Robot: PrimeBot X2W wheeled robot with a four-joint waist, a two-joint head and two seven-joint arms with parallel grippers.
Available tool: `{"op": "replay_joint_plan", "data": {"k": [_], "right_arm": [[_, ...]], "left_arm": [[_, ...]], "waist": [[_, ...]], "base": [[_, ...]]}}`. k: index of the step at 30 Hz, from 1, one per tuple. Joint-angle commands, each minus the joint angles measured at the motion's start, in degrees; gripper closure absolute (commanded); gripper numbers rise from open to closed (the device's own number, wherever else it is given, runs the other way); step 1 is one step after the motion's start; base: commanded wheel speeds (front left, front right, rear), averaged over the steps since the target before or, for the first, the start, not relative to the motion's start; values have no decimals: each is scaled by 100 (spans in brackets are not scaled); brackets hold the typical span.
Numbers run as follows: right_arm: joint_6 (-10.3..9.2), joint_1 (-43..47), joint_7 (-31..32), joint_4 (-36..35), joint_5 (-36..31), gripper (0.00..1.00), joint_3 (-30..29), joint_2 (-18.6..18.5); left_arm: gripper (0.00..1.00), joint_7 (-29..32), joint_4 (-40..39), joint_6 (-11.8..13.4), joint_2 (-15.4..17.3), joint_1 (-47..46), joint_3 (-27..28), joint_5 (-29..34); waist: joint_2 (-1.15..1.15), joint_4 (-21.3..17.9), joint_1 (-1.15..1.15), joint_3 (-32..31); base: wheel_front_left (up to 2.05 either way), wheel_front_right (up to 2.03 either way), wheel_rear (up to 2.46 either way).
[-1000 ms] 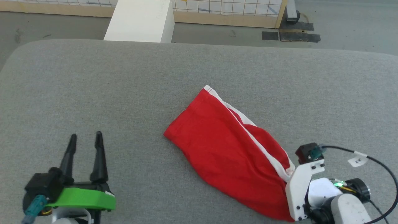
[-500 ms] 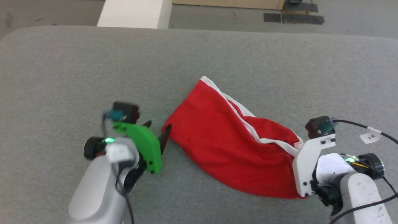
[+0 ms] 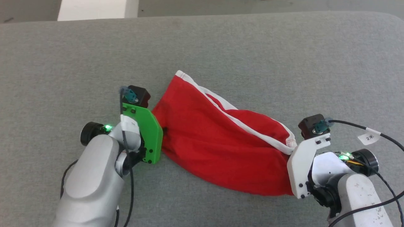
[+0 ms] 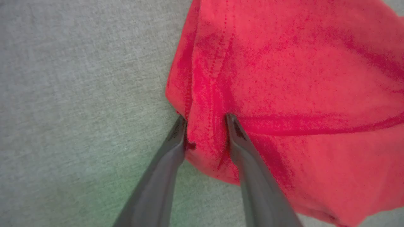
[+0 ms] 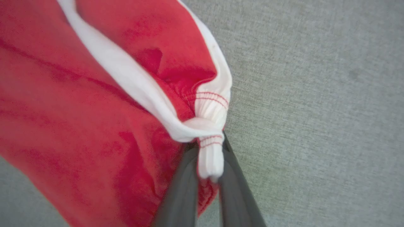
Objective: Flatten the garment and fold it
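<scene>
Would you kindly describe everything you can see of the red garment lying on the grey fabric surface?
The soft bright-red garment, a knit-looking sports fabric with white trim bands and stitched hems, lies rumpled, not flattened, slanting across the grey fabric surface. The right gripper pinches its gathered white-trimmed corner; the left gripper has its fingers either side of the opposite red hem, touching it, grip uncertain.

Head view: the garment lies on the padded surface, running from centre frame down toward the lower right. The left gripper meets its left end, with a fold of cloth between the fingers. The right gripper sits at its lower-right corner, with bunched cloth between the fingers. A block stands behind the surface, upper left.
</scene>
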Motion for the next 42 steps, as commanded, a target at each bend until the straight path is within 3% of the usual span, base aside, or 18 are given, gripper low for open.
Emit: {"op": "replay_joint_plan", "data": {"k": [1, 14, 27, 28, 32, 39, 40, 41, 42], "right_arm": [[-10, -28, -28, 26, 20, 100, -15, -11], [-10, 1, -10, 145, -13, 100, -83, -91], [-10, -344, 290, 371, 535, 100, 150, -916], [-10, -539, 387, 478, 659, 100, 264, -1139], [-10, -829, 496, 695, 760, 100, 456, -1382], [-10, -1198, 333, 1279, 807, 100, 749, -1376], [-10, -1208, 306, 1355, 800, 100, 742, -1347], [-10, -1214, 274, 1406, 797, 100, 730, -1320], [-10, -1222, 203, 1451, 791, 100, 699, -1283]], "left_arm": [[100, 83, 198, -27, -35, 208, -84, -159], [100, -627, -326, 72, -48, 657, 769, -1076], [100, -1020, -1822, 497, -243, 2439, 1244, -1604], [100, -1030, -2043, 577, -299, 2736, 1263, -1666], [100, -991, -2247, 649, -384, 3056, 1186, -1707], [100, -710, -2191, 699, -488, 3335, 759, -1644], [89, -690, -2188, 706, -499, 3338, 750, -1664], [7, -670, -2186, 720, -491, 3339, 744, -1659], [0, -642, -2192, 738, -475, 3339, 745, -1658]], "waist": [[57, -66, 0, 47], [57, 246, 0, -327], [57, 618, 0, -601], [57, 679, 0, -609], [57, 761, 0, -619], [57, 842, 0, -606], [57, 847, 0, -607], [57, 848, 0, -613], [57, 845, 0, -624]], "base": [[0, 0, 0], [0, 0, 0], [0, 0, 0], [0, 0, 0], [0, 0, 0], [0, 0, 0], [0, 0, 0], [0, 0, 0], [0, 0, 0]]}}
